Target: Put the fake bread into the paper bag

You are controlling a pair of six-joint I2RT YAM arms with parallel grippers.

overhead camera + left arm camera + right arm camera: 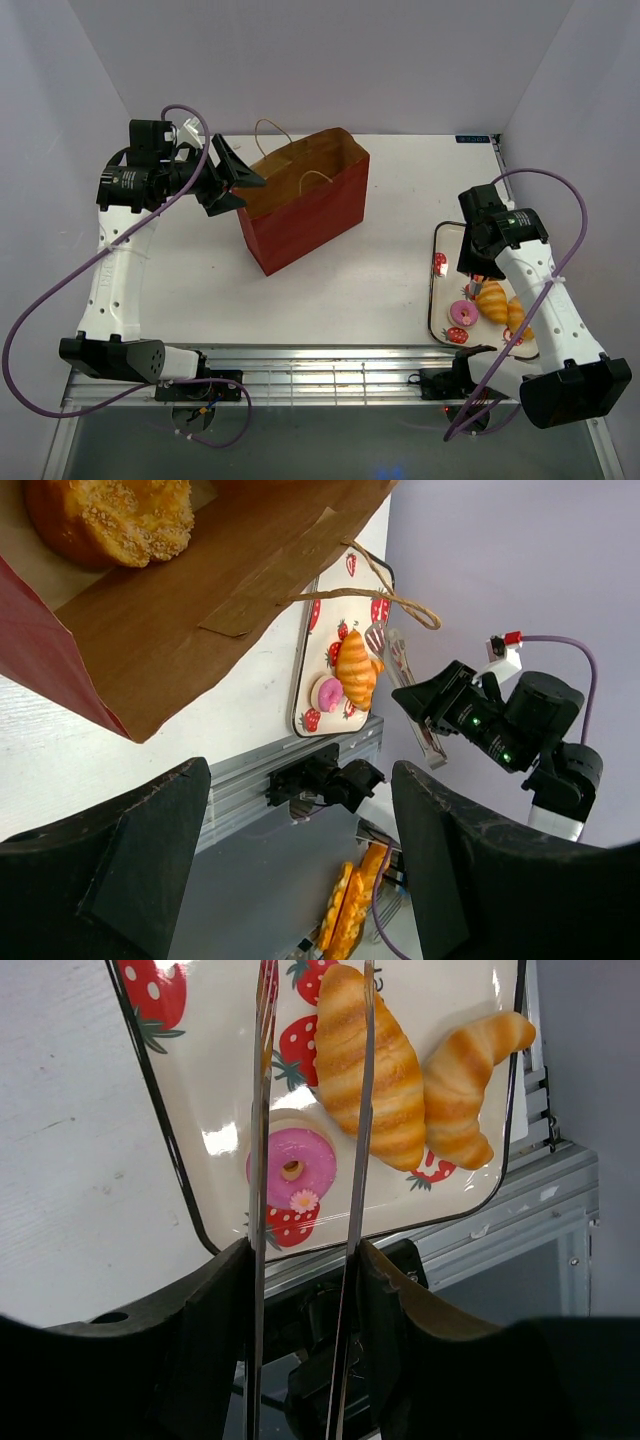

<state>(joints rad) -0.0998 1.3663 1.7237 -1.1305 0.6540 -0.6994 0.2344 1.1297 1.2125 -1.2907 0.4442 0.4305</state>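
Two croissants (492,302), pink doughnut (462,314) lie on strawberry tray (447,240), lower right of frame. Paper bag (300,215) upright at centre of desk (390,280). Right jaws grip tongs (262,1110) over tray — left jaws wide, beside bag's left rim.

You worked with a matt red-brown paper bag (300,215), tan kraft inside. Croissants (370,1060) looked glossy, ridged, plastic-like. Doughnut (292,1167) had smooth pink icing. Tray (215,1060) was glossy, tongs (357,1190) polished metal, desk (350,290) matt white.
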